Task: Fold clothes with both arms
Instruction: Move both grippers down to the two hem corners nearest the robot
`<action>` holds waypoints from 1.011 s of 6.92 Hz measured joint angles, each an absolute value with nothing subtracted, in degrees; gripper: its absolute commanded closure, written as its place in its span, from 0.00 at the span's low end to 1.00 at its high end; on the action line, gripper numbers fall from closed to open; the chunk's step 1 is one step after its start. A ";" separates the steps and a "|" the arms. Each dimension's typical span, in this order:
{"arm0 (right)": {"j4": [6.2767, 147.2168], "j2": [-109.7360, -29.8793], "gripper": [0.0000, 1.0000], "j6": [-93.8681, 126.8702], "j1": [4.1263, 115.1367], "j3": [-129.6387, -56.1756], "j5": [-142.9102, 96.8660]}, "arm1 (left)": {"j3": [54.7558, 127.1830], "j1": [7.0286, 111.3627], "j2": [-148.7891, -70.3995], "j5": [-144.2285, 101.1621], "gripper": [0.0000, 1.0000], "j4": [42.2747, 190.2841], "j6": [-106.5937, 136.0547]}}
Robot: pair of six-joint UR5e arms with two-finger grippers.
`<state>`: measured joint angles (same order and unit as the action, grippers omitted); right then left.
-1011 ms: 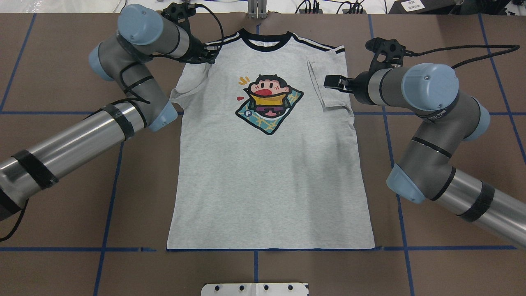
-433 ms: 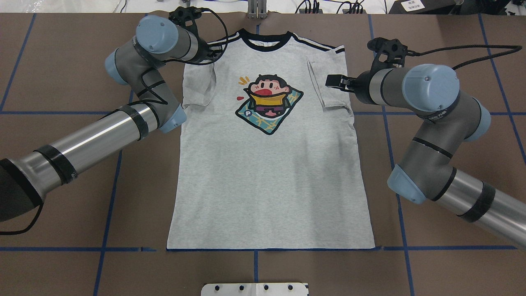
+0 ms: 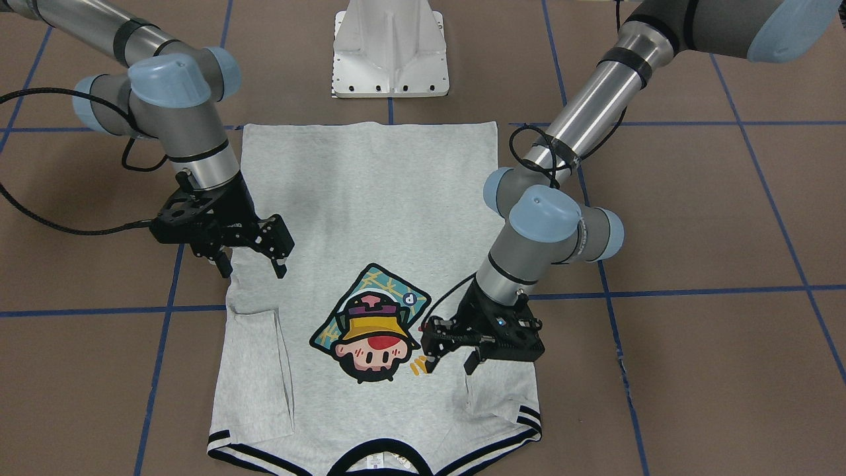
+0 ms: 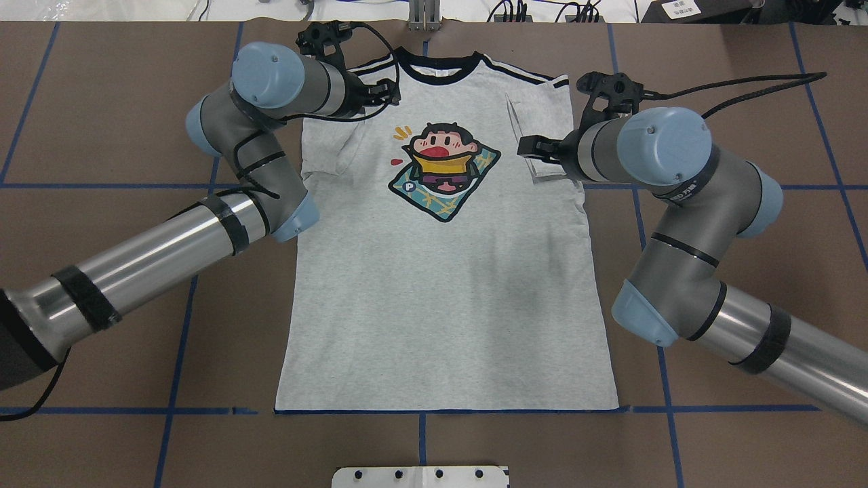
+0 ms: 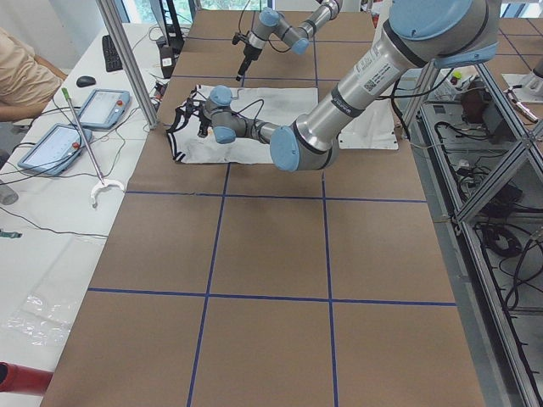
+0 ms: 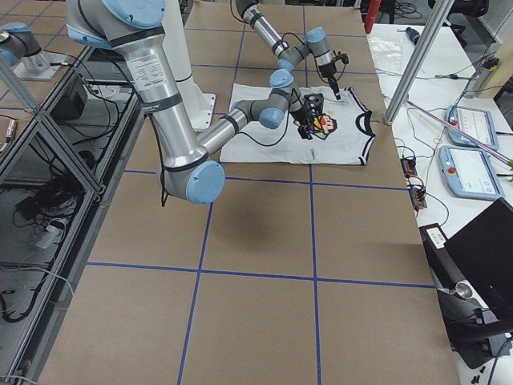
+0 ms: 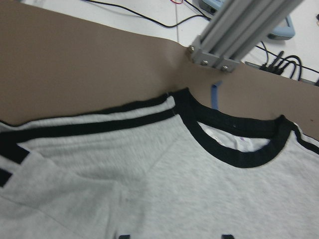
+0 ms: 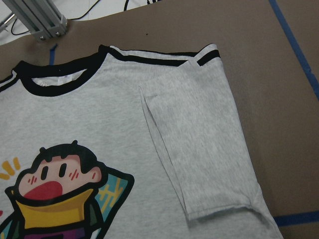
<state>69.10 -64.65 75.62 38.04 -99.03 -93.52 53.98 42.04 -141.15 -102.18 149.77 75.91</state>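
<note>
While both sleeves lie turned in over the front, the sleeve-tucking step is judged to be at or near its end. At the left of the overhead view, the silver-grey tubular left arm point(image 4: 135, 264) is stretched across the brown paper-covered counter point(image 4: 88, 102). Its black two-finger left hand point(image 3: 451, 362) is held above the upper left part of the shirt, fingers spread, with nothing between them. The light heather-grey short-sleeved T-shirt point(image 4: 441, 291) with black-striped trim is laid flat and face up mid-counter, collar away from the robot, with its colourful cartoon face in a yellow scarf point(image 4: 441, 159) showing. The left sleeve point(image 4: 332, 146) is folded in but somewhat rumpled; the right sleeve point(image 4: 542, 139) is folded in flat. Further right, the black right hand point(image 3: 254, 264) of the silver-grey right arm point(image 4: 681, 237) is poised over the shirt's edge near that sleeve, likewise wide open and empty. Both hands are judged to need lowering and closing on cloth at matching points, probably at the hem, so that the body can be folded evenly; the rumpled sleeve might be pulled loose. Blue tape lines point(image 4: 102, 411), a white metal pedestal plate point(image 4: 420, 476) near the hem, an aluminium post point(image 4: 425, 17) beyond the collar, and black cables point(image 4: 746, 80) that could snag are noted; none lies on the shirt.
</note>
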 measured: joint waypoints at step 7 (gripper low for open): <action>82.84 -86.87 0.08 116.46 8.56 -124.07 -82.73 | 94.18 33.03 -120.50 -103.38 0.17 136.70 85.00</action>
<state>82.84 -86.87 116.46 8.56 -124.07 -82.73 94.18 33.03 -120.50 -103.38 136.70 85.00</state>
